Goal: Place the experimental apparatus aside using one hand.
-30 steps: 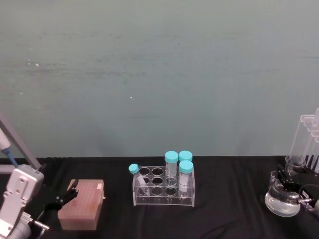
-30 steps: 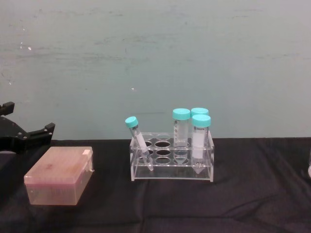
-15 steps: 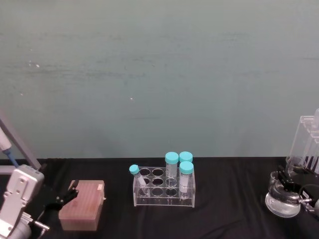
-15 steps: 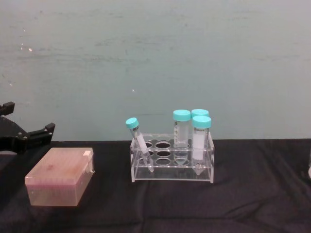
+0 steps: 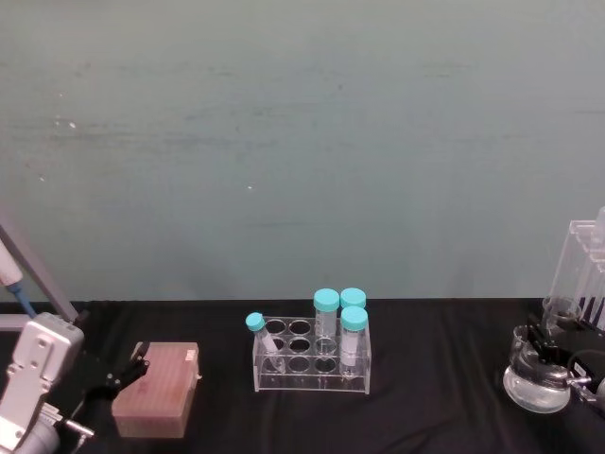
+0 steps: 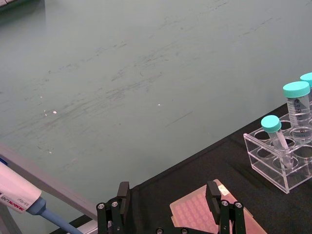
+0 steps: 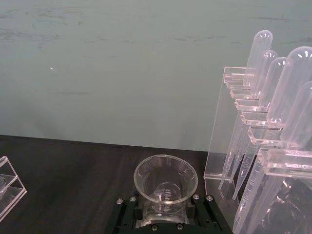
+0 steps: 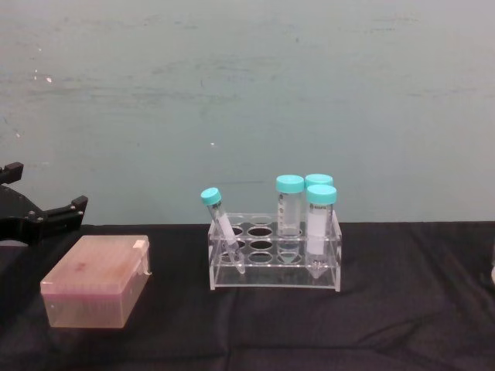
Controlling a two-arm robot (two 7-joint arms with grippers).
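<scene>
The experimental apparatus stands at the table's far right. In the head view the small beaker rests on the black cloth, with the tall acrylic stand (image 5: 584, 270) behind it. My right gripper (image 5: 548, 352) is at the beaker. In the right wrist view its jaws (image 7: 165, 214) hug the glass below the round mouth of the beaker (image 7: 165, 178), and the stand (image 7: 229, 122) with its round-ended tubes (image 7: 280, 92) rises close beside. My left gripper (image 5: 137, 364) hangs open at the table's left end.
A clear rack (image 5: 312, 357) with several teal-capped tubes sits mid-table. A pink lidded box (image 5: 156, 388) lies just right of the left gripper (image 6: 168, 200). A pipette (image 6: 19, 204) leans at the far left. A green wall closes the back.
The right gripper at the beaker has barely shifted. The left arm has not moved.
</scene>
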